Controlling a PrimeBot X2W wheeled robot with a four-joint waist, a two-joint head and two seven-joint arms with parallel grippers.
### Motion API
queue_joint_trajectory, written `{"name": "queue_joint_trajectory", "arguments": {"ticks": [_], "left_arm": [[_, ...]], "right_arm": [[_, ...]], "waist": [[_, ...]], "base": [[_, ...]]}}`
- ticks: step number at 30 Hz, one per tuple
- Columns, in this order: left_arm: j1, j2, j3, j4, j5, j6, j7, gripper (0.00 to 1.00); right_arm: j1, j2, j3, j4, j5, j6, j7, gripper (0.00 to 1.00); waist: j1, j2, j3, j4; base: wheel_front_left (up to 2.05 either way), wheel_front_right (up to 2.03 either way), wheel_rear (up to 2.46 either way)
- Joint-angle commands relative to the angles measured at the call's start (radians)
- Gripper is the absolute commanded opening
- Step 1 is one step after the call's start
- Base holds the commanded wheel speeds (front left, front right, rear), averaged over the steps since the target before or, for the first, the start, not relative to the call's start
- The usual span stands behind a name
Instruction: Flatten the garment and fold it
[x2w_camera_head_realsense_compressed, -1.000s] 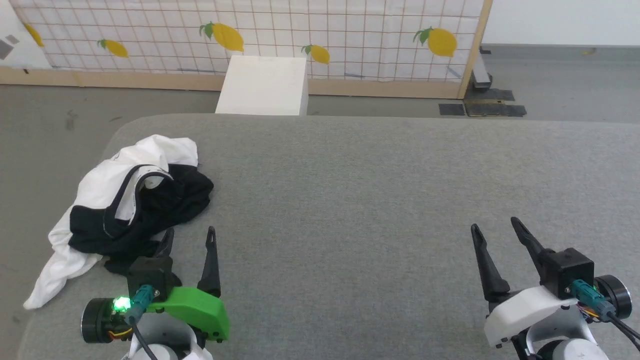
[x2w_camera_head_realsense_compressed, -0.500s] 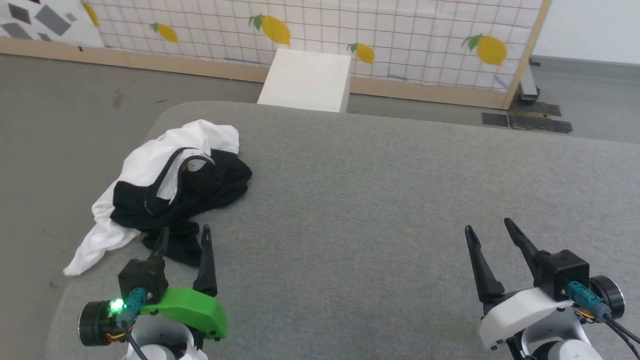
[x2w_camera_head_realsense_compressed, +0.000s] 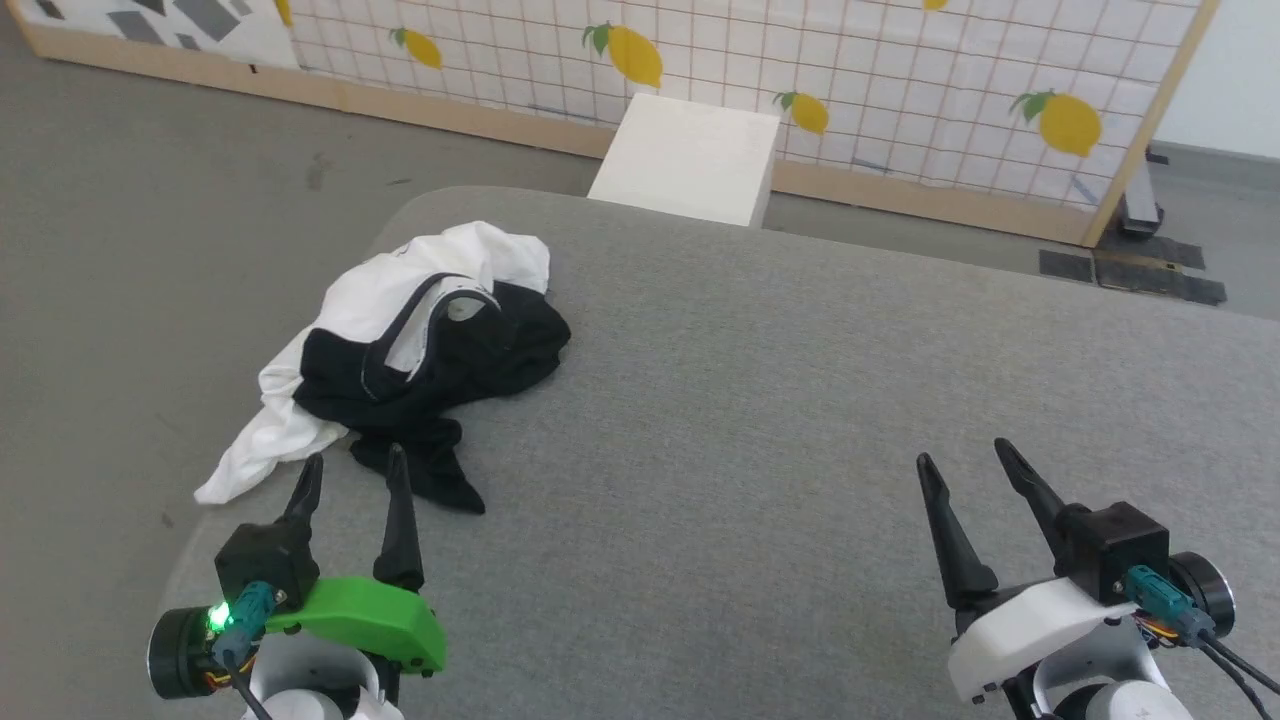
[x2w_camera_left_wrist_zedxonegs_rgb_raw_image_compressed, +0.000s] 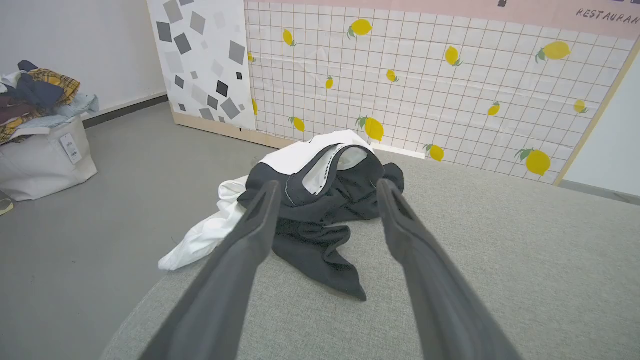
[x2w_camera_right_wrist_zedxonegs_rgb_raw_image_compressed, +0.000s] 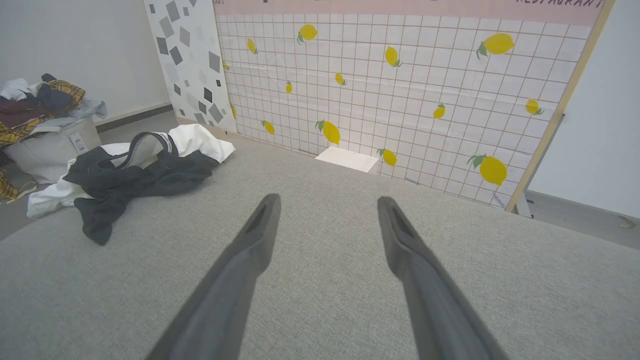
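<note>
Head view, garment: we see the garment (x2w_camera_head_realsense_compressed: 420, 340) crumpled in a heap at the far left corner of the grey padded surface (x2w_camera_head_realsense_compressed: 760, 400). Its black parts lie on top, and a white part hangs over the left edge.
Head view, left claw: the left gripper (x2w_camera_head_realsense_compressed: 355, 455) is at the near left with its fingers spread wide and nothing between them. Its tips are just short of the garment's nearest black flap.
Head view, right claw: the right gripper (x2w_camera_head_realsense_compressed: 961, 452) is at the near right, equally wide open and empty, well apart from the garment.
Head view, beyond: a white box (x2w_camera_head_realsense_compressed: 690, 160) stands on the floor by the far edge, in front of a lemon-patterned screen (x2w_camera_head_realsense_compressed: 900, 60).
Left wrist view, garment: we look straight at the heap, framed between the two spread fingers (x2w_camera_left_wrist_zedxonegs_rgb_raw_image_compressed: 250, 240). The collar opening faces up and a black flap points towards us.
Left wrist view, far left: a pale bag (x2w_camera_left_wrist_zedxonegs_rgb_raw_image_compressed: 45, 155) heaped with clothes sits on the floor.
Right wrist view, claw: the fingers are spread over bare grey cloth and grip nothing.
Right wrist view, garment: it lies at the far left, well clear of this claw.
</note>
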Motion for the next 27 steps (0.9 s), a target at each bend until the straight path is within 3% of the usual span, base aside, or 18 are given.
{"name": "queue_joint_trajectory", "arguments": {"ticks": [1,27], "left_arm": [[0.012,0.008,0.0,0.003,-0.01,0.008,-0.01,1.0],[0.026,0.029,-0.009,0.004,-0.095,0.05,-0.055,1.0]], "right_arm": [[-0.016,0.001,0.005,0.003,0.01,-0.001,-0.011,1.0],[-0.035,0.002,0.039,0.019,0.057,-0.001,-0.04,1.0]], "waist": [[-0.0001,0.0,0.0,0.019],[-0.0001,0.0,0.005,0.146]], "base": [[0.0,0.0,0.0],[0.0,0.0,0.0]]}}
